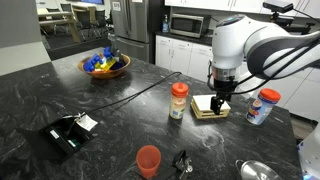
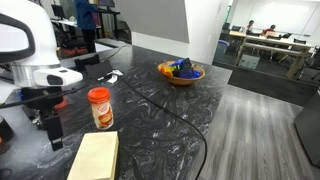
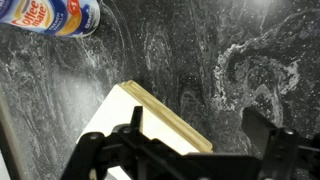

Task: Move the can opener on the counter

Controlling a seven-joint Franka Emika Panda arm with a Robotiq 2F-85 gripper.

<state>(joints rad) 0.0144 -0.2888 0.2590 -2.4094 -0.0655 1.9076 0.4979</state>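
Note:
The can opener (image 1: 182,162), with slim black handles and a metal head, lies near the front edge of the black marbled counter (image 1: 120,110), next to an orange cup (image 1: 148,160). My gripper (image 1: 222,103) hangs well away from it, just above a pale wooden block (image 1: 208,108). In the wrist view the gripper (image 3: 200,140) is open and empty, with the block's edge (image 3: 150,118) under one finger and bare counter (image 3: 230,60) under the other. The gripper (image 2: 52,135) also shows in an exterior view. I cannot make out the can opener there or in the wrist view.
A red-lidded jar (image 1: 179,100) stands beside the block. A creamer bottle (image 1: 262,106) is to the right, a flat black box with a white tag (image 1: 70,132) to the left, and a wooden bowl (image 1: 105,66) of colourful items at the back. A black cable (image 1: 140,92) crosses the counter. A metal bowl (image 1: 255,171) is at the front.

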